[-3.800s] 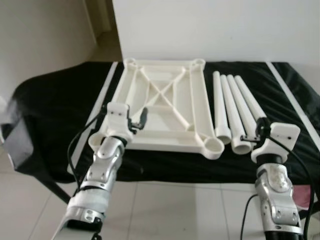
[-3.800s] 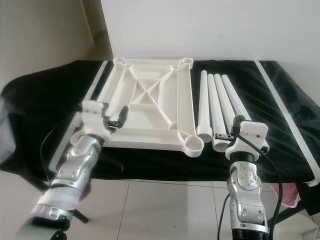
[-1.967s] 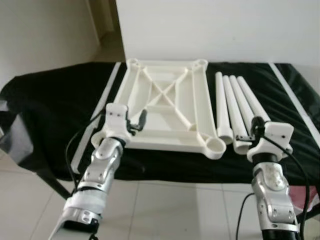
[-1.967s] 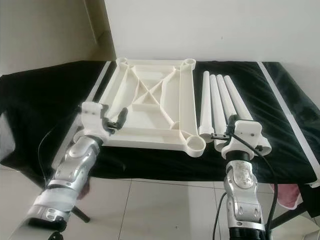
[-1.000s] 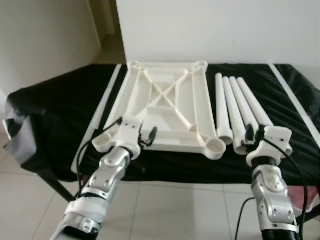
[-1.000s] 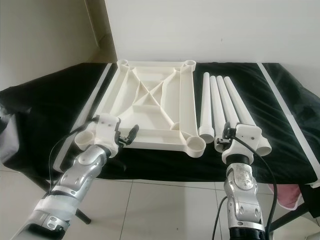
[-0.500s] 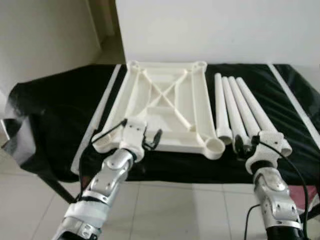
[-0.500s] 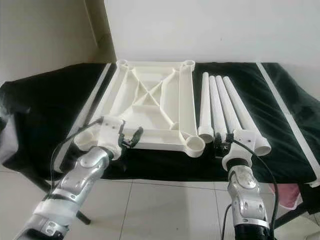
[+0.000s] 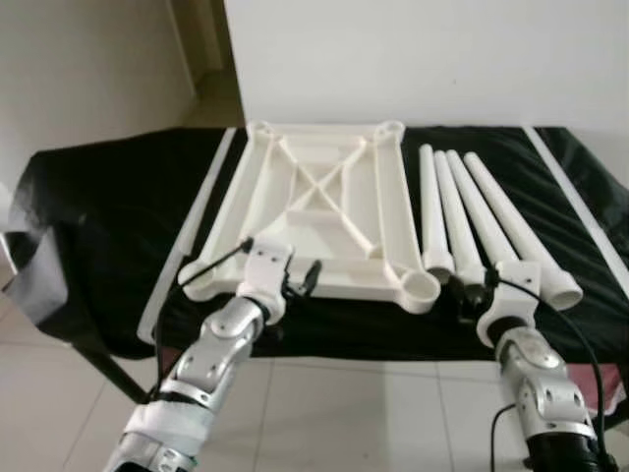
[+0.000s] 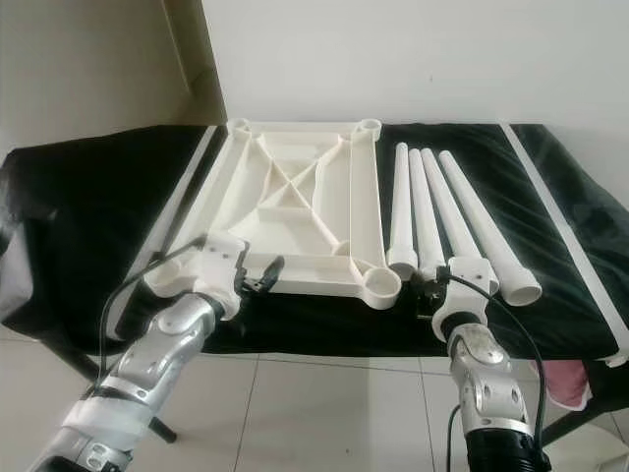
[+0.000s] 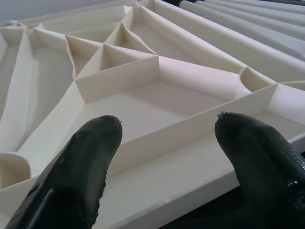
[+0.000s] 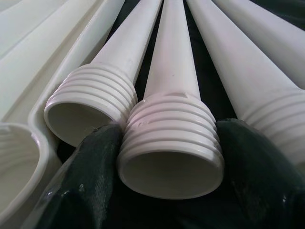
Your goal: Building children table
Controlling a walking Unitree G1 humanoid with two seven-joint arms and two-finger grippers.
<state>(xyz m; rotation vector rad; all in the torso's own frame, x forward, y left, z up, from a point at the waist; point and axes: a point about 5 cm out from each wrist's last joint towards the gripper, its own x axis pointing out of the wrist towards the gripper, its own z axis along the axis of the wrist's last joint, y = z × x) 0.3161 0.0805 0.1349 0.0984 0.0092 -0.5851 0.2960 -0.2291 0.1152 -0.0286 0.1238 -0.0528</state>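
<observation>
Right wrist view: right gripper (image 12: 170,181) jaws spread around the threaded end of a white tapered plastic leg (image 12: 167,109), at 4 o'clock on the black-draped table (image 9: 108,197). Probably light, stiff, smooth; hold just behind the threads. Left gripper (image 11: 167,157) jaws spread over the upturned white ribbed tabletop (image 9: 324,211).

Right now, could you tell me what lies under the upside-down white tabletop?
The tabletop rests on a black cloth, beside four threaded legs. Its ribbed underside faces up; whatever the cloth covers beneath cannot be seen.
</observation>
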